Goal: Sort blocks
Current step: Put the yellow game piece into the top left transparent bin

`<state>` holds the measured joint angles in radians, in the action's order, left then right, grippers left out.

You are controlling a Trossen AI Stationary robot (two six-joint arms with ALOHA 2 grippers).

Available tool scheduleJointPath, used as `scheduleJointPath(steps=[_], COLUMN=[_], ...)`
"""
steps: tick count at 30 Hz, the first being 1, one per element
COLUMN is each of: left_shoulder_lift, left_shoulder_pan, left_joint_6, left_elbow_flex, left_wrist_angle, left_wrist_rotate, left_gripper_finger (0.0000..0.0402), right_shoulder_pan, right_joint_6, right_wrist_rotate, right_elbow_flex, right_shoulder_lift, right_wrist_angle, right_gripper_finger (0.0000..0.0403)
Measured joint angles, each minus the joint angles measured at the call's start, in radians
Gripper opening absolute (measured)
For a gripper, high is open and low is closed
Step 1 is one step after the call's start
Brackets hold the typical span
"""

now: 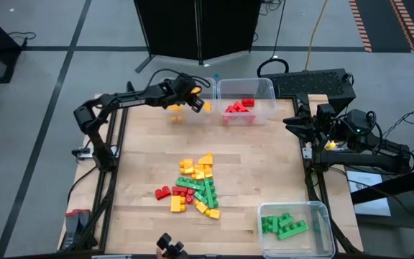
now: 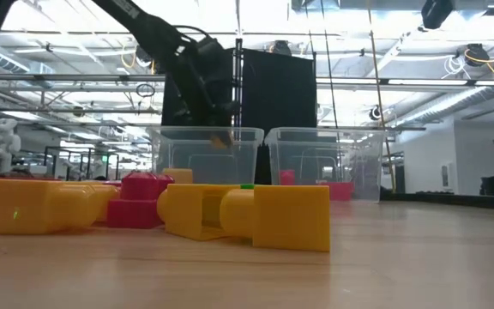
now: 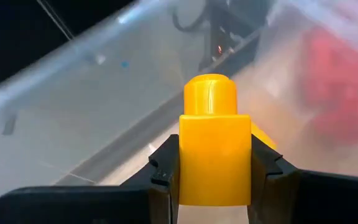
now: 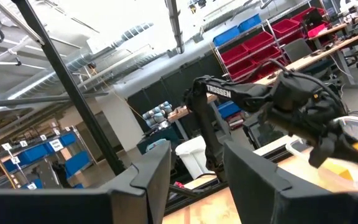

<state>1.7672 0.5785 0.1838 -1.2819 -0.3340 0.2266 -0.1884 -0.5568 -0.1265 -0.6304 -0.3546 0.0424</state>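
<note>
A pile of red, yellow and green blocks point(image 1: 196, 187) lies mid-table; its nearest yellow ones point(image 2: 256, 215) fill the low view. My left gripper point(image 1: 192, 103) hangs over the clear far-left bin point(image 1: 169, 119), shut on one yellow block point(image 3: 214, 155), with other yellow blocks point(image 1: 175, 108) below it. My right gripper point(image 1: 297, 122) waits open at the table's right edge, off the blocks; its own view shows its fingers apart point(image 4: 194, 168). My left gripper pinches the yellow block by its two opposite side faces point(image 3: 185, 162), one finger point(image 3: 163, 174) on each side. The block's round stud point(image 3: 210, 93) points away past the fingertips. The block is lifted clear, above the inside of the clear bin point(image 2: 204, 154).
A clear bin with red blocks point(image 1: 246, 101) stands at the far edge, right of the yellow one. A clear bin with green blocks point(image 1: 293, 226) sits at the near right corner. Bare wooden tabletop point(image 1: 264, 165) lies between pile and bins.
</note>
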Motion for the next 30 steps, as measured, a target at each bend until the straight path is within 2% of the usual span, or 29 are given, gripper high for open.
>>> scheduleJointPath(steps=[4, 12, 15, 19, 21, 25, 30], left_shoulder_lift=[0.026, 0.017, 0.003, -0.053, -0.090, -0.170, -0.221], left_shoulder_pan=[0.000, -0.001, -0.007, -0.054, -0.091, -0.178, -0.319], left_joint_6=[-0.018, -0.042, -0.047, -0.137, -0.184, -0.210, -0.291], left_elbow_flex=[0.000, 0.000, -0.022, -0.113, -0.177, -0.287, -0.319], left_wrist_angle=[0.002, 0.012, -0.027, -0.104, -0.132, -0.143, -0.150], left_wrist_rotate=[-0.044, -0.057, -0.058, -0.055, -0.019, 0.014, 0.010], left_gripper_finger=[0.0098, 0.0192, 0.0213, 0.0217, 0.0217, 0.0218, 0.0218], right_shoulder_pan=[0.000, 0.000, 0.000, 0.000, 0.000, 0.000, 0.000], right_joint_6=[0.000, 0.000, 0.000, 0.005, 0.018, 0.024, 0.033], right_wrist_rotate=[0.000, 0.000, 0.000, 0.000, 0.000, -0.001, -0.002], right_elbow_flex=[0.000, 0.000, 0.000, 0.000, 0.000, 0.000, 0.000], right_shoulder_lift=[0.000, 0.000, 0.000, 0.000, 0.000, 0.000, 0.000], right_wrist_angle=[0.000, 0.000, 0.000, 0.000, 0.000, 0.000, 0.001], right_gripper_finger=[0.0144, 0.0144, 0.0144, 0.0144, 0.0144, 0.0144, 0.0144])
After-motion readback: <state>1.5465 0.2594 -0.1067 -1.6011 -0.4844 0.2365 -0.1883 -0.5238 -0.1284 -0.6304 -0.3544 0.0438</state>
